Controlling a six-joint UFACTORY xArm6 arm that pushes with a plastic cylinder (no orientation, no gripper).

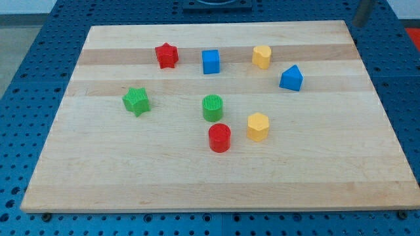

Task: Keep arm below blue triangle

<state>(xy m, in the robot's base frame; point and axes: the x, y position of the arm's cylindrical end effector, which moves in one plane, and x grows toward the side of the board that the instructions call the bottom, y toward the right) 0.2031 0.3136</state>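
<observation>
Pale wooden board [216,177] carries scattered blocks, bare under the blue triangle block [291,78], seemingly awaiting my tip, whose state I cannot tell, unseen.

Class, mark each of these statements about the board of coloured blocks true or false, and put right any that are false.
1. The blue triangle lies toward the view's right. True.
2. The red star touches the blue cube. False: they are apart.
3. The red cylinder sits nearer the view's bottom than the green cylinder. True.
4. My tip rests below the blue triangle. False: the tip does not show on the board.
</observation>
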